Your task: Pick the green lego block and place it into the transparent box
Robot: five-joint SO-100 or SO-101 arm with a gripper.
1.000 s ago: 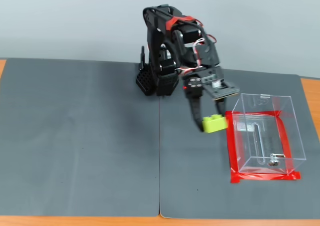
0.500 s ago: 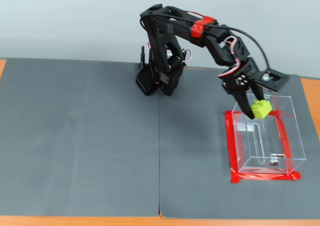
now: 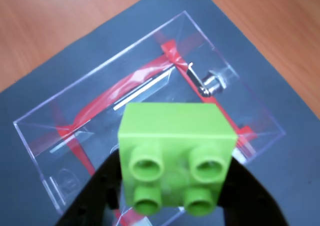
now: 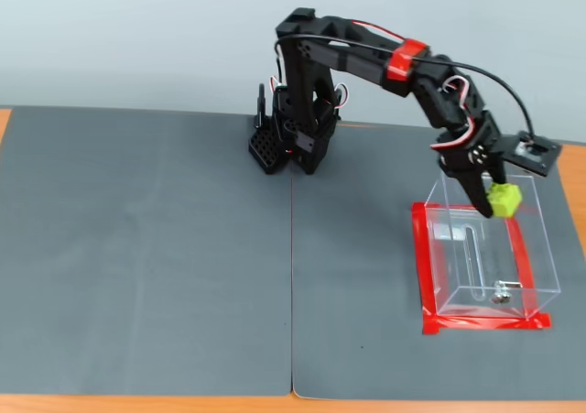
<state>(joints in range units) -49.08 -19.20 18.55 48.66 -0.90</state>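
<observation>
Grey mats cover most of the wooden worktop, two sheets meeting at a seam that runs toward the camera in the fixed view, with a pale wall behind. At the far edge of the mats stands the black arm, its base by the seam and its links reaching out to the right of that view, a band of red at the elbow.

On the right-hand mat sits the transparent box, its foot framed by red tape. Through its clear walls the wrist view shows a slot and a small metal piece on its floor.

The jaws are closed on the green lego block, one black finger pressed to each side of it. In the wrist view the brick's four round studs face the camera, and the box lies directly below. In the fixed view the block hangs at the box's far upper rim, clear of its floor.
</observation>
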